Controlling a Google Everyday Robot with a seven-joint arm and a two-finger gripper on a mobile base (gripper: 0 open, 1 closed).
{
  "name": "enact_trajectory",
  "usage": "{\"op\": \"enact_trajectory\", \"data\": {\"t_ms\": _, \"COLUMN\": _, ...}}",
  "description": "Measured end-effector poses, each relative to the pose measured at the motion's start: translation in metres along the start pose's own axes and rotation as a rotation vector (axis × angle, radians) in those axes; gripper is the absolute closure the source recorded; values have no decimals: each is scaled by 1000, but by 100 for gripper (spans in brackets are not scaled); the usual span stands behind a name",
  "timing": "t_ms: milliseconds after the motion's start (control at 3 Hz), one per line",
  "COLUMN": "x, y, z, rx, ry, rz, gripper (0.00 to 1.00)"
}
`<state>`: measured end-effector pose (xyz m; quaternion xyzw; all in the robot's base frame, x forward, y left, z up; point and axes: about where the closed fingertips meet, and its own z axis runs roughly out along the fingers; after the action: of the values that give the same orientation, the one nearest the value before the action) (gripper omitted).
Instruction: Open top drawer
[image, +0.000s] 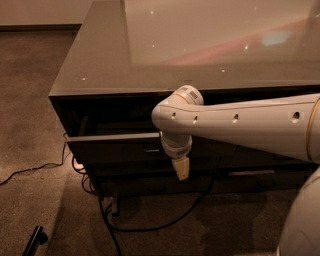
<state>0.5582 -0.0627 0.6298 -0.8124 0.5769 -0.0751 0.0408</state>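
Note:
The top drawer is the dark front under the left part of the glossy desk top. Its upper edge catches the light and stands a little forward of the desk's shadowed opening. A small handle shows on its front, just left of my arm. My gripper hangs pointing down in front of the drawer fronts, just right of and below that handle. The white wrist above it hides the drawer's middle. The thick white forearm reaches in from the right.
A lower dark drawer with a small dark handle sits to the right below the arm. Black cables trail over the carpet under the desk's left corner. A black bar-shaped object lies at the bottom left.

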Motion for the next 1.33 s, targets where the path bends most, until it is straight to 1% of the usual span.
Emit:
{"op": "enact_trajectory", "data": {"t_ms": 333, "x": 6, "y": 6, "z": 4, "rx": -12, "ry": 39, "rz": 26, "gripper": 42}}
{"op": "enact_trajectory", "data": {"t_ms": 667, "x": 6, "y": 5, "z": 1, "rx": -12, "ry": 39, "rz": 26, "gripper": 65}}
{"op": "enact_trajectory", "data": {"t_ms": 1000, "x": 15, "y": 16, "z": 0, "rx": 6, "ry": 42, "rz": 67, "gripper": 88}}
{"op": "enact_trajectory", "data": {"t_ms": 1333, "x": 15, "y": 15, "z": -5, "rx": 6, "ry": 41, "rz": 68, "gripper": 100}}
